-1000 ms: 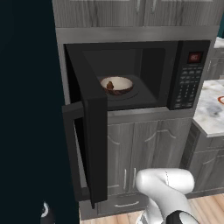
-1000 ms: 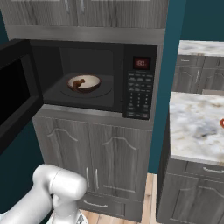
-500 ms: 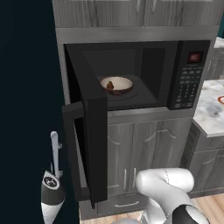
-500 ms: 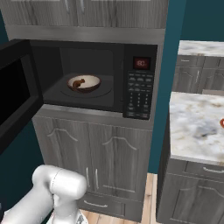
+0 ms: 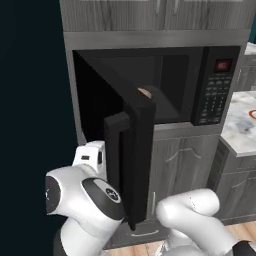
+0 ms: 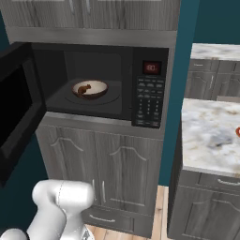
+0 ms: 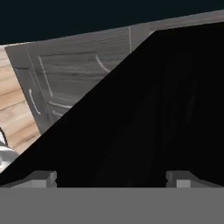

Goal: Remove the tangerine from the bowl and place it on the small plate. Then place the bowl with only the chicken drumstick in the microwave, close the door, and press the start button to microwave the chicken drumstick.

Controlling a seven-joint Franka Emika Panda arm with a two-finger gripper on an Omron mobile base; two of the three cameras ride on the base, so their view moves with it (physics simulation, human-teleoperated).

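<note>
The gripper (image 7: 111, 178) stands wide open in the hand view, its two grey fingertips (image 7: 41, 178) far apart at 6 o'clock, with nothing between them. Straight ahead of it, very close, the black outer face of the door (image 7: 144, 118) covers the picture from 12 through 6 o'clock. Grey cabinet doors (image 7: 65, 70) and a strip of wooden floor (image 7: 15, 118) show past the door's slanted edge, toward 10 o'clock.

In the left base view the white arm (image 5: 85, 197) bends low at 7 o'clock, just left of the door (image 5: 131, 160) and partly in front of it. The door stands partly swung, seen nearly edge-on at the picture's middle, its vertical handle facing the camera. Whether the arm touches it cannot be told. Beyond the door's top edge, a sliver of the bowl (image 5: 145, 93) peeks out inside the microwave (image 5: 215, 85), whose keypad and red display sit toward 2 o'clock.

In the right base view the door (image 6: 16, 108) hangs open at 9 o'clock. Farther in, at 11 o'clock, the bowl (image 6: 93, 87) rests on the microwave (image 6: 150, 101) floor, with the chicken drumstick (image 6: 83, 88) lying in it. To the right, at 3 o'clock, a marbled counter (image 6: 208, 133) stands well apart from the microwave.
</note>
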